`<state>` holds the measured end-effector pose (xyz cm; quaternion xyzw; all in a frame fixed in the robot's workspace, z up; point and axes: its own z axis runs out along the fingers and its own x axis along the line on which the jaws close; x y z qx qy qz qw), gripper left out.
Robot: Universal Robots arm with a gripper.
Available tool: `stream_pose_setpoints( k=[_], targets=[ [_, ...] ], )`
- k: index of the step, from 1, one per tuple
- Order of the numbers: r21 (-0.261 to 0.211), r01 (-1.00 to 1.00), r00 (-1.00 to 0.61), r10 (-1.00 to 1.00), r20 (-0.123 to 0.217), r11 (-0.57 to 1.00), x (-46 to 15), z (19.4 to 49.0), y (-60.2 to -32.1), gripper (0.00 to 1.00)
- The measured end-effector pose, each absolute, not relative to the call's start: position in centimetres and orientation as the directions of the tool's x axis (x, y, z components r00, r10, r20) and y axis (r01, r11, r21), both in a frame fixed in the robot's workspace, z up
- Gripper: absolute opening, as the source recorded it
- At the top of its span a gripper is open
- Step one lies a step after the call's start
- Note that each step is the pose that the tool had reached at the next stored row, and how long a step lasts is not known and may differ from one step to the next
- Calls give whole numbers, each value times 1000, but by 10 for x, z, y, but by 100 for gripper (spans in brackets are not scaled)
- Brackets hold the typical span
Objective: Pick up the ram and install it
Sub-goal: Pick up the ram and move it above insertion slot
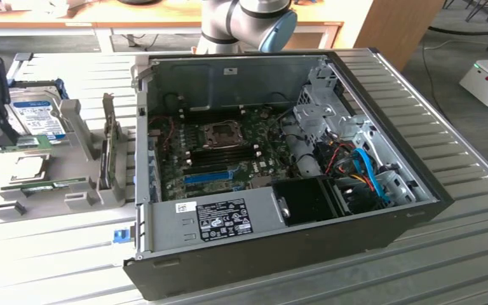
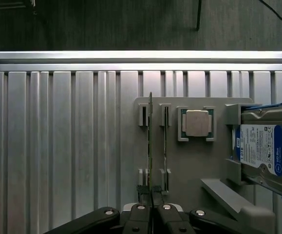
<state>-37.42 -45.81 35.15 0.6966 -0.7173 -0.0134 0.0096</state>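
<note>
Ribbed metal worktop (image 2: 58, 146), open computer case (image 1: 253, 260) alongside: hand (image 2: 152, 214) pressed together near the middle of the ram (image 2: 150, 141), held on edge above its grey holder (image 2: 194, 165), which likely kept it upright for easy grasping.

Open computer case (image 1: 269, 254) on slatted table (image 1: 49, 254); hard drive (image 2: 265, 148) beside processor chip (image 2: 197, 123).

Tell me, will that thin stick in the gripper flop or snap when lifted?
Probably stiff: the ram shows a straight thin edge, no sag. Likely light, being so thin. Possibly fragile, and apt to swing, since the gripper pinches it only near the middle.
</note>
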Motion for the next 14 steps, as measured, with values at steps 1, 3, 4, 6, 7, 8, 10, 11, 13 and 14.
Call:
stream_pose_setpoints(
  k=[1,3,4,6,7,8,10,11,13,14],
  targets=[
    [33,-999,-29,-1000,-5,29,-374,353,-458,12],
    [33,-999,-29,-1000,-5,29,-374,355,-458,12],
    [33,-999,-29,-1000,-5,29,-374,357,-458,12],
    [33,-999,-29,-1000,-5,29,-374,359,-458,12],
    [33,-999,-29,-1000,-5,29,-374,360,-458,12],
    [33,-999,-29,-1000,-5,29,-374,361,-458,12],
    [33,-999,-29,-1000,-5,29,-374,363,-458,12],
    [33,-999,-29,-1000,-5,29,-374,364,-458,12],
    [33,-999,-29,-1000,-5,29,-374,367,-458,12],
    [33,-999,-29,-1000,-5,29,-374,368,-458,12]
  ],
)
